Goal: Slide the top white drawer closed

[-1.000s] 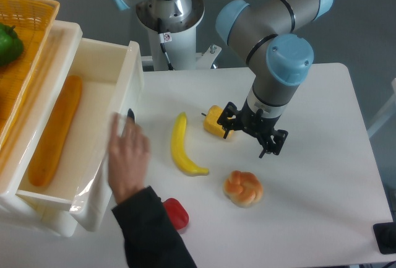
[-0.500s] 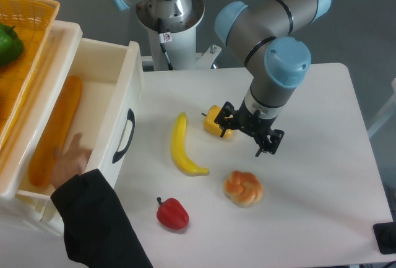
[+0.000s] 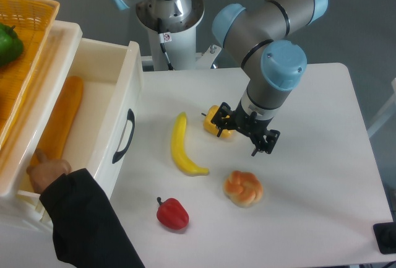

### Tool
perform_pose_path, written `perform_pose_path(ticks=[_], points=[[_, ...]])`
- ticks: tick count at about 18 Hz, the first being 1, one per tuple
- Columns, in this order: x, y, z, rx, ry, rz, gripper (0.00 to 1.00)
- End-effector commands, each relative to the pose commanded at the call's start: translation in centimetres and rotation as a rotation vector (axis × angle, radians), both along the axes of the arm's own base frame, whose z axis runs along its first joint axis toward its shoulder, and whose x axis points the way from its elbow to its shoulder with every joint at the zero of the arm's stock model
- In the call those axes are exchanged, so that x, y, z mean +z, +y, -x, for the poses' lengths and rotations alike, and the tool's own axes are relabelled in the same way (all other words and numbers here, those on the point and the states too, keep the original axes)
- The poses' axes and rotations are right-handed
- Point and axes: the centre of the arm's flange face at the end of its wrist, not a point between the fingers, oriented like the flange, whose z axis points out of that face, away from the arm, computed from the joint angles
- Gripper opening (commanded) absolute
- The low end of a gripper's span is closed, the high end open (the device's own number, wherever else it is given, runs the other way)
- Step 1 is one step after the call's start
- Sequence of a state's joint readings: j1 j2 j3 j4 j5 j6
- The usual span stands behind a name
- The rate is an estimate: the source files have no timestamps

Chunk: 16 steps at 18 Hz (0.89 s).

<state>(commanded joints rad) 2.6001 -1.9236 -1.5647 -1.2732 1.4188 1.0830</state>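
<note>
Currently: top white drawer [image 3: 105, 119] pulled out, a person's hand [image 3: 46, 172] inside; gripper [image 3: 242, 134] above the table [image 3: 309, 156], jaws seemingly apart, holding nothing.

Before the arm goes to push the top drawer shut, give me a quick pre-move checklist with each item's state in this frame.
1. top white drawer open, needing a push: ok.
2. Black handle on its front exposed: ok.
3. Drawer interior free of people: not ok, a person's hand is inside by the long orange loaf.
4. claw empty: ok; it is open above the table.
5. Path from claw to handle: not ok, banana lies between.
</note>
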Motion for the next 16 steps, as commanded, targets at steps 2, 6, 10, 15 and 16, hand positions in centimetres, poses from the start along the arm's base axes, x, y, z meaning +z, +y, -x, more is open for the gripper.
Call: perform_pose_path(ticks=[2, 6, 10, 15, 16], points=[[-0.15, -0.12, 0.08, -0.003, 0.012, 0.032, 1.0], [-0.13, 0.18, -0.2, -0.014, 0.032, 0.062, 1.0], [-0.34, 0.03, -0.29, -0.001, 0.025, 0.065, 1.0], [-0.64, -0.09, -0.66, -0.003, 0.005, 0.077, 1.0], [-0.65, -0.1, -0.67, -0.003, 0.004, 0.078, 1.0]])
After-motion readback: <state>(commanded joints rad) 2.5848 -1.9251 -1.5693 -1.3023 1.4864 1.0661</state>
